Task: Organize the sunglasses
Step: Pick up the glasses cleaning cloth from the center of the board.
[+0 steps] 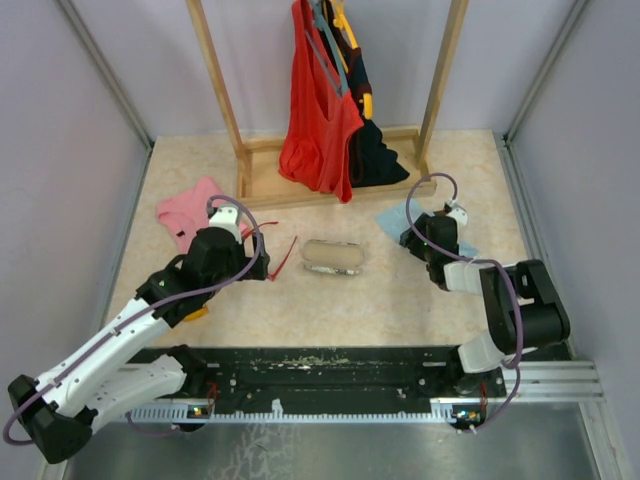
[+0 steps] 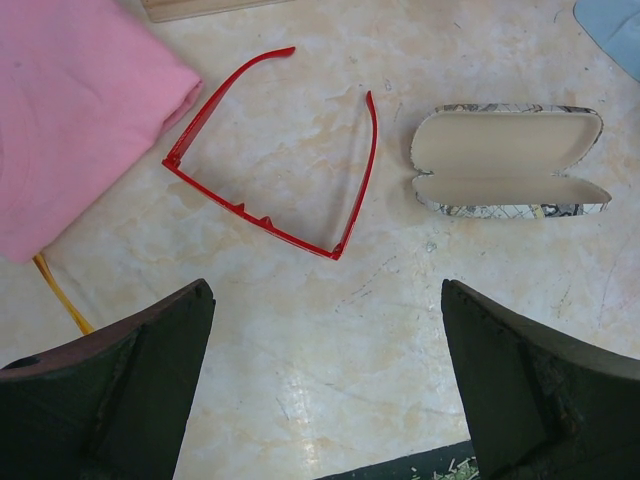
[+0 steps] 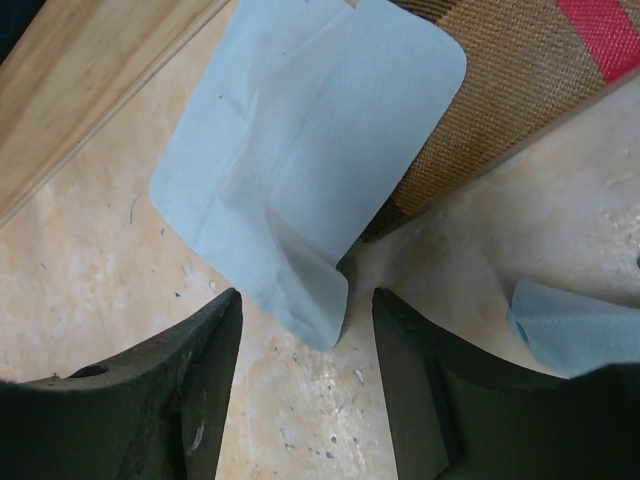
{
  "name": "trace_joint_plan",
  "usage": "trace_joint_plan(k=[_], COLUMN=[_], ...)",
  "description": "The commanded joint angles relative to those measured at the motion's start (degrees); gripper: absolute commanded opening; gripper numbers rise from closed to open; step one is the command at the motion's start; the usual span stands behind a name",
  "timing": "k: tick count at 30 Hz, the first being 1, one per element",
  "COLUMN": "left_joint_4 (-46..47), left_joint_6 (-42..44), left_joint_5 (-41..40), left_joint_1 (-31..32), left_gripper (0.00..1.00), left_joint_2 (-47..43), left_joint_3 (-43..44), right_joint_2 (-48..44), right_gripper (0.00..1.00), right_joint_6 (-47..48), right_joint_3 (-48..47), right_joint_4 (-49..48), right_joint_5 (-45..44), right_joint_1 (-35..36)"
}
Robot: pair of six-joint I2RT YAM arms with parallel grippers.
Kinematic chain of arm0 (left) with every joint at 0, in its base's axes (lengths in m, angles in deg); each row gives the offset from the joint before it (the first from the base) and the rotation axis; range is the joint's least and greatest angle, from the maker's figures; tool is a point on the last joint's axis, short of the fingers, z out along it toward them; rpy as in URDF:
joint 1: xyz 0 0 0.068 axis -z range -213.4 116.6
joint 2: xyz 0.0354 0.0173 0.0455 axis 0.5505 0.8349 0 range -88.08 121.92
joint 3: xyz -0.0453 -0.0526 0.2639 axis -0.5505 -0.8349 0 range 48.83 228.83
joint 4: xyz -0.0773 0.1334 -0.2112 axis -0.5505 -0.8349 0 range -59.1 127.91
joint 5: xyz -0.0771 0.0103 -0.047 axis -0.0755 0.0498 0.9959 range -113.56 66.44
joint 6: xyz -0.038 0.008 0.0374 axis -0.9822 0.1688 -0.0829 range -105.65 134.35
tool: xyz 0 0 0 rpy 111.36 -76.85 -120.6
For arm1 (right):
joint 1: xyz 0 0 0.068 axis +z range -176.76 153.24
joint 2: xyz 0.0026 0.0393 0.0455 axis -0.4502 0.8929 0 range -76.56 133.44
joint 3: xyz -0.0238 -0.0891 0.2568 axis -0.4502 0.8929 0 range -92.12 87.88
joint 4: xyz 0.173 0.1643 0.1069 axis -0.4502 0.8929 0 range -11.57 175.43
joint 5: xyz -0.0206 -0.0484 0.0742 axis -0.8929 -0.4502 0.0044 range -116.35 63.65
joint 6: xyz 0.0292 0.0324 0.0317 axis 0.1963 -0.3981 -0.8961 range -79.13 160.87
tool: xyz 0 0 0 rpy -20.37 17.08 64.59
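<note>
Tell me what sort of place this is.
Probably a staged robot test cell: plain grey walls box in a marbled tabletop, a wooden clothes rack holds garments, a left arm and right arm are bolted alongside.

Beige table (image 1: 400, 300) with sunglasses (image 2: 250, 211), open case (image 2: 505, 160), pink cloth (image 2: 70, 110), blue cloth (image 3: 300, 150), wooden rack (image 1: 300, 186)
</note>
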Motion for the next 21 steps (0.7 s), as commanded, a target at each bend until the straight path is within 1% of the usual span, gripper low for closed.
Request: trace_joint_plan(k=[1, 7, 13, 21], left_joint_4=[-0.1, -0.1, 0.0, -0.2], left_joint_6=[0.7, 0.6, 0.5, 0.5], left_joint_5=[-0.6, -0.6, -0.7, -0.9], left_joint_1=[-0.4, -0.4, -0.4, -0.4], left_gripper=[1.00, 1.00, 1.00, 1.00], left_joint_2=[0.0, 0.2, 0.2, 0.3], left_joint_3=[-0.4, -0.4, -0.5, -0.5], right_joint_2=[2.3, 3.9, 4.5, 5.2], right_gripper=[0.55, 0.48, 0.37, 0.27], right_joint_6=[-1.2, -1.4, -1.3, -0.7], right_joint_3=[-1.8, -1.4, -1.1, -2.1], right_joint_4=[-4.7, -6.6, -8.3, -9.0], right_joint_5=[-0.4, -0.3, 0.6, 0.9], right_joint_1=[-0.6, -0.7, -0.8, -1.0])
